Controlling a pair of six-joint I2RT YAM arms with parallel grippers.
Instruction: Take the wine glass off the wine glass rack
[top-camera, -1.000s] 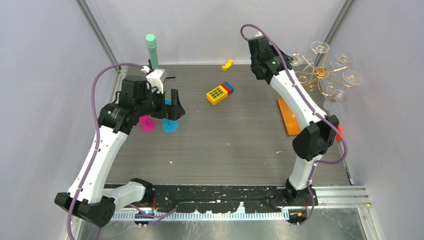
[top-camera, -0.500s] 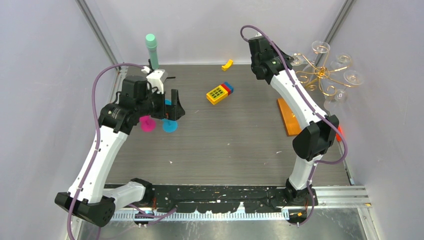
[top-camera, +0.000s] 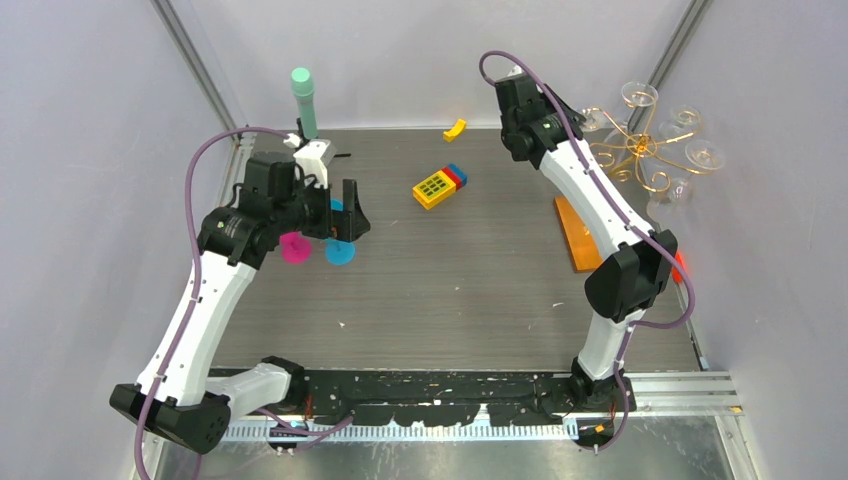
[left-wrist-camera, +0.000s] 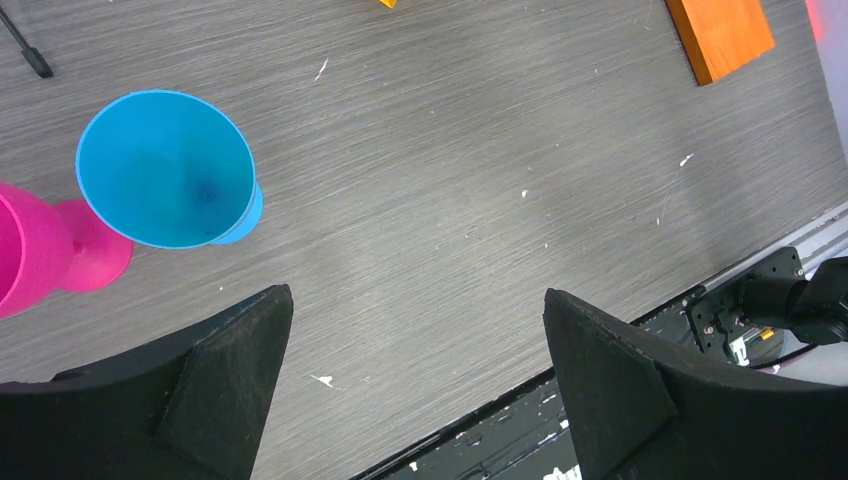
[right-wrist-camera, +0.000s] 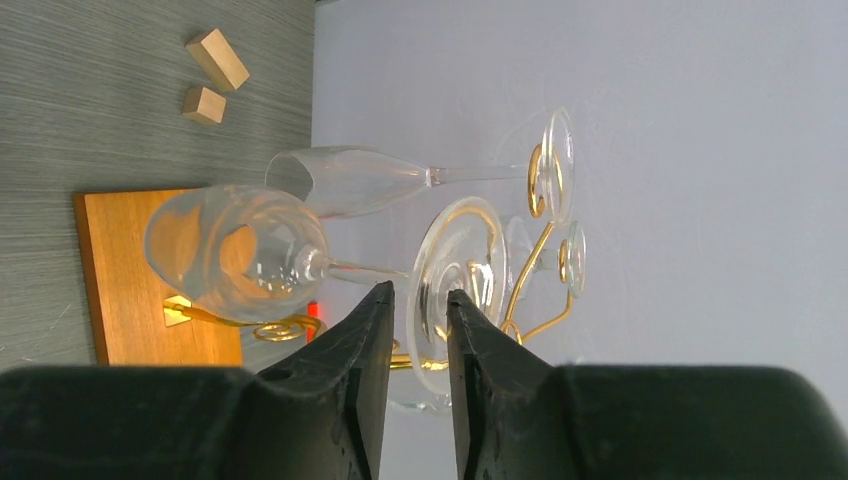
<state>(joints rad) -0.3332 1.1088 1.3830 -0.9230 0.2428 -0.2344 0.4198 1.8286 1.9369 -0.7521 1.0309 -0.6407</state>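
The wine glass rack (top-camera: 640, 150) is a gold wire stand with curled arms on an orange-brown wooden base (top-camera: 578, 232), at the right wall. Several clear glasses hang upside down on it. In the right wrist view a round-bowled wine glass (right-wrist-camera: 235, 250) hangs by its foot (right-wrist-camera: 470, 250) on a gold curl (right-wrist-camera: 530, 270). My right gripper (right-wrist-camera: 420, 292) is closed to a narrow gap at that foot, and the foot's rim shows between the fingertips. My left gripper (left-wrist-camera: 416, 293) is open and empty above the table on the left (top-camera: 345, 205).
A blue cup (left-wrist-camera: 165, 168) and a pink cup (left-wrist-camera: 40, 260) stand under the left gripper. A yellow toy block (top-camera: 438, 186), a small yellow piece (top-camera: 455, 128) and a teal cylinder (top-camera: 303, 100) are on the table. Two wooden blocks (right-wrist-camera: 217, 58) lie near the rack's base. A tall flute (right-wrist-camera: 350, 180) hangs beside the glass.
My right wrist has shifted very slightly left. The left arm has not moved.
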